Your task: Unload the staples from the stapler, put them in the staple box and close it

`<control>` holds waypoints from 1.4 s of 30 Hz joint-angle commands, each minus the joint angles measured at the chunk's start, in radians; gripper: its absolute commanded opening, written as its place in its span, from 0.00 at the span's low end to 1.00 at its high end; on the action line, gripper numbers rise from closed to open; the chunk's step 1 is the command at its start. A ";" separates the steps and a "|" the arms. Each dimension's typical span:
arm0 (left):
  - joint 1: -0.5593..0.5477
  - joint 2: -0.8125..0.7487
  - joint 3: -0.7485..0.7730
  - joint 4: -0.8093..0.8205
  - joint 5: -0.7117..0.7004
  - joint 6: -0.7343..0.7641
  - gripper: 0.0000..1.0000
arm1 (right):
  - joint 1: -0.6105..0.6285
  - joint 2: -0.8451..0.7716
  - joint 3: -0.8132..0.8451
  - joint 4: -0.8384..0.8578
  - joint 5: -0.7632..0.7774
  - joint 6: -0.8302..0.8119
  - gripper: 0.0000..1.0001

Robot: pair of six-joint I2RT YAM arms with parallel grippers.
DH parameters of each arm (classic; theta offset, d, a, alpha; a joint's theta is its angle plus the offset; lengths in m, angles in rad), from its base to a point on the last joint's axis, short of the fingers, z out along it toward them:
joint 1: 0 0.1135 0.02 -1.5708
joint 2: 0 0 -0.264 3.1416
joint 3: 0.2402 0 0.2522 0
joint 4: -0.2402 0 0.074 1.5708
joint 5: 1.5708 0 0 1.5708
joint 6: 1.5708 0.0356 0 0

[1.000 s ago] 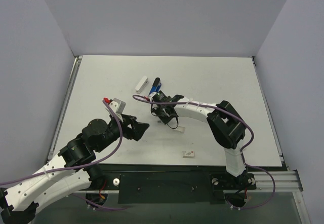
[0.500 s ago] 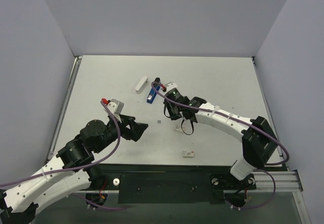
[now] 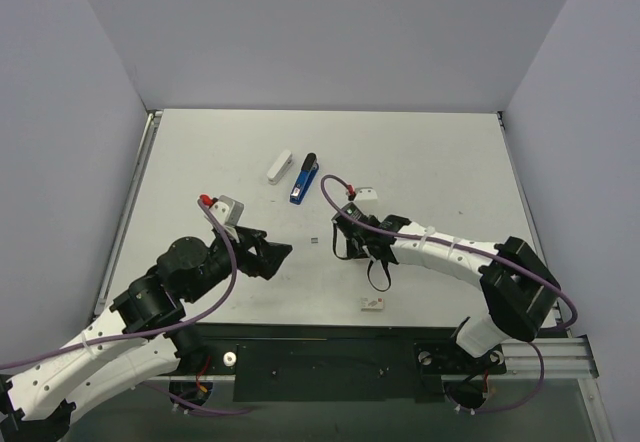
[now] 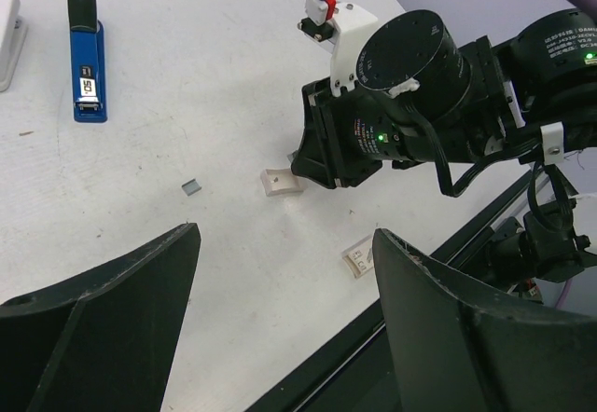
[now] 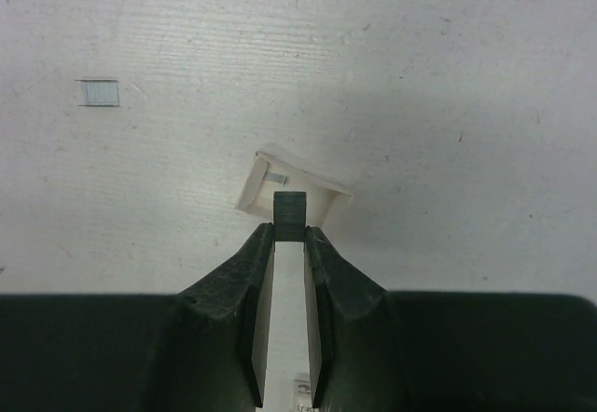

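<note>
Staples [image 5: 98,92] loose on the desk [image 3: 450,162], near of the stapler [image 3: 304,179].
Judged light, brittle: best pinched across the long sides. Right gripper [image 5: 289,230] is clamped on a dark bit [image 5: 289,212]; left gripper [image 4: 284,233] is spread open.

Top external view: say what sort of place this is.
Probably a robotics lab test cell: a white table walled by plain pale panels, the left arm and right arm mounted at its near edge, a blue stapler laid out.

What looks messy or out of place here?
A tiny strip of staples lies loose on the table, apart from the blue stapler and the small white box by the right gripper.
</note>
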 commanded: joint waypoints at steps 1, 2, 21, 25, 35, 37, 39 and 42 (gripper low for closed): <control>-0.002 -0.012 0.030 0.012 0.000 -0.005 0.85 | 0.014 -0.015 -0.020 0.017 0.070 0.137 0.07; -0.002 -0.011 0.028 0.012 0.000 -0.006 0.85 | 0.015 -0.004 -0.023 0.017 0.073 0.158 0.07; -0.002 -0.008 0.027 0.009 0.000 0.005 0.85 | 0.029 0.080 -0.018 0.027 0.096 0.287 0.05; -0.002 -0.003 0.028 0.009 0.001 0.005 0.85 | 0.029 0.089 -0.018 0.026 0.096 0.297 0.05; -0.002 -0.009 0.020 0.011 0.000 0.005 0.85 | 0.029 0.105 -0.020 0.024 0.107 0.310 0.06; -0.002 -0.008 0.022 0.009 0.000 0.003 0.85 | 0.029 0.108 -0.020 0.026 0.109 0.310 0.06; -0.002 -0.008 0.020 0.009 -0.002 0.005 0.85 | 0.029 0.111 -0.018 0.024 0.110 0.313 0.07; -0.002 -0.006 0.020 0.009 -0.002 0.006 0.85 | 0.029 0.112 -0.018 0.024 0.109 0.317 0.09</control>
